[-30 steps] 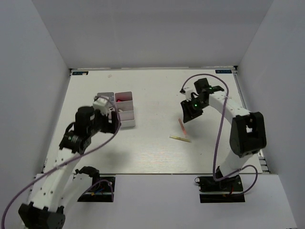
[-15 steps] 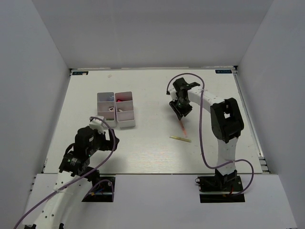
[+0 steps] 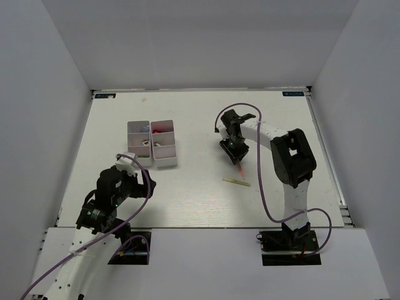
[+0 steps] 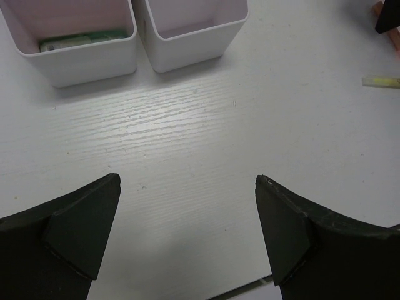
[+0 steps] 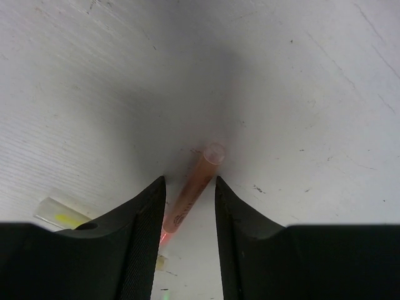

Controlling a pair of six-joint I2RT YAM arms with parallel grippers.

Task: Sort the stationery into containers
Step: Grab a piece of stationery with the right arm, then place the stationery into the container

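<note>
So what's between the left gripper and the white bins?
Only bare table, seen in the left wrist view: nothing lies between the open left gripper and the white bins.

White arms (image 3: 267, 132), black joints (image 3: 292, 160), purple cables (image 3: 265, 195) (loosely looped), black fingers (image 4: 75, 232).

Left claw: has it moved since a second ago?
Yes. The left claw has pulled back from over the white bins toward the near edge of the table, and it is open.
</note>
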